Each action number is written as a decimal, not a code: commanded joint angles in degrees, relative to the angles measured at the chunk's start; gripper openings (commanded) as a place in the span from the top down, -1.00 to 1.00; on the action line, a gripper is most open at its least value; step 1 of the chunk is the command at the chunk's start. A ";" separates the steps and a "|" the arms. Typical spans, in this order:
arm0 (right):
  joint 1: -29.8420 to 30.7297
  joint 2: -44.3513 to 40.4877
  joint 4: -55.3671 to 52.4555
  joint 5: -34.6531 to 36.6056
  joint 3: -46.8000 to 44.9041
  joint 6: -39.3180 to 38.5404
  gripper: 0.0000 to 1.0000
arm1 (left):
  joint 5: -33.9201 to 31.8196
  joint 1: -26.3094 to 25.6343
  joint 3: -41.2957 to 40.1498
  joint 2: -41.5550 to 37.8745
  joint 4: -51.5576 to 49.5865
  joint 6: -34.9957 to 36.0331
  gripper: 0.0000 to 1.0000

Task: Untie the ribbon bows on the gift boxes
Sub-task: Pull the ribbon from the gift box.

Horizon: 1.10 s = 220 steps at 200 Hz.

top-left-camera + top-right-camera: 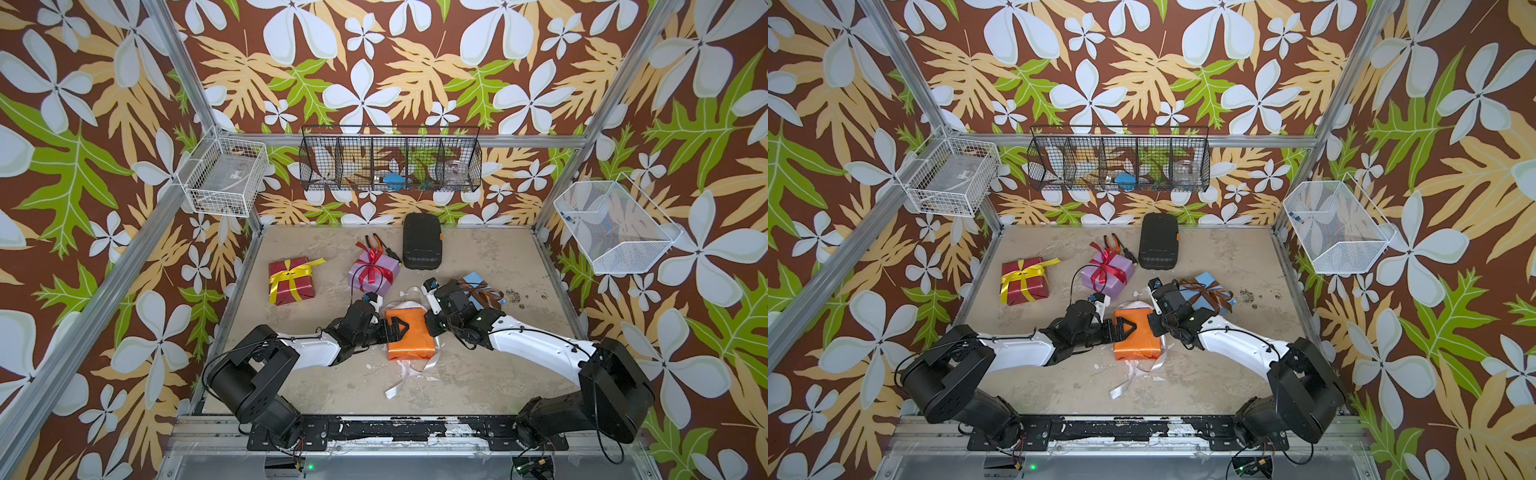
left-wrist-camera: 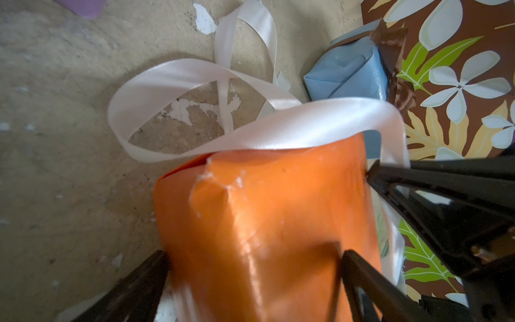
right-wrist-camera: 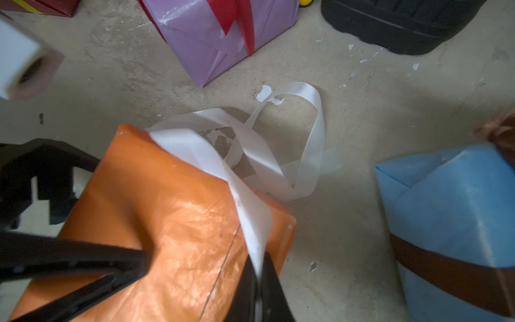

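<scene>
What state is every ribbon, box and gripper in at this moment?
white ribbon: bow undone, loose, one strand pinched by right gripper.
orange box: under left gripper, jaws wide.
red bow: tied on lilac box.
yellow bow: tied on dark red box.
brown bow: tied on light blue box.
black case: closed.
</scene>
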 commanded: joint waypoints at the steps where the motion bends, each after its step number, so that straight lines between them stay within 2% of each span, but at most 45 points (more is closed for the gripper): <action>1: 0.02 -1.88 -0.37 -1.30 -0.13 0.51 1.00 | -2.28 -0.08 -0.68 0.38 -9.29 1.73 -0.97; 18: 0.02 -3.00 -1.36 -2.72 0.54 0.62 1.00 | -2.22 -0.08 -0.68 0.35 -9.29 1.73 -0.96; 33: -0.15 -4.63 -0.77 -7.33 0.46 0.80 1.00 | -2.14 -0.08 -0.77 0.33 -9.20 1.63 -0.97; 68: -4.28 -6.84 8.24 -33.07 -1.94 6.35 1.00 | -0.28 -0.04 -0.33 -0.71 -8.49 1.05 -0.99; 93: -4.90 -7.59 16.07 -43.90 -2.61 11.24 1.00 | 1.22 -0.08 -1.31 -2.92 -5.46 -0.10 -0.99; 143: -5.16 -8.05 23.66 -51.62 1.37 17.64 1.00 | 1.12 -0.08 -0.83 -1.79 -4.71 1.30 -0.99; 183: -5.43 -8.72 23.85 -52.98 6.99 18.91 1.00 | 0.04 -0.06 -0.77 2.28 -6.46 1.82 -0.99; 220: -6.53 -10.52 20.73 -51.80 12.83 17.62 1.00 | -2.43 -0.08 -1.56 2.21 -8.55 2.32 -0.98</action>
